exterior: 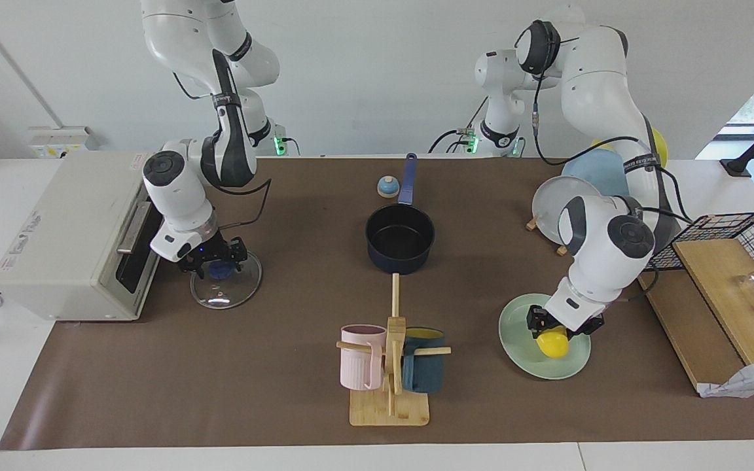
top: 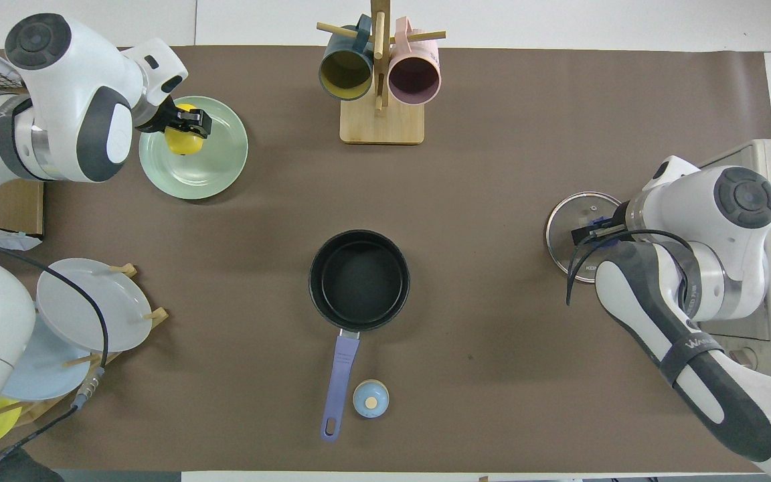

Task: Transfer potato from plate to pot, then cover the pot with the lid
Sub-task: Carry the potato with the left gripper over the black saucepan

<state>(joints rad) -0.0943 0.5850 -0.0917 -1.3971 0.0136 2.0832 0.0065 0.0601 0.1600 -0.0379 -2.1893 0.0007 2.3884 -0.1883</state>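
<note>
The yellow potato (exterior: pixel 554 347) is in my left gripper (exterior: pixel 550 332), which is shut on it and holds it just over the mint-green plate (exterior: pixel 527 358) at the left arm's end of the table. In the overhead view the potato (top: pixel 181 142), the left gripper (top: pixel 185 126) and the plate (top: pixel 215 175) show too. The dark navy pot (exterior: pixel 400 237) stands empty at mid-table, its handle pointing toward the robots; it also shows from overhead (top: pixel 359 280). My right gripper (exterior: pixel 218 263) is closing on the blue knob of the glass lid (exterior: pixel 236 291), in front of the toaster oven. The overhead view shows the lid (top: pixel 567 221) and the right gripper (top: pixel 593 230).
A wooden mug rack (exterior: pixel 390 392) with a pink and a teal mug stands farther from the robots than the pot. A small bell (exterior: pixel 387 187) sits beside the pot's handle. A toaster oven (exterior: pixel 69 229) is at the right arm's end. A rack of upright plates (exterior: pixel 570 196), a wire basket (exterior: pixel 753 229) and a board are at the left arm's end.
</note>
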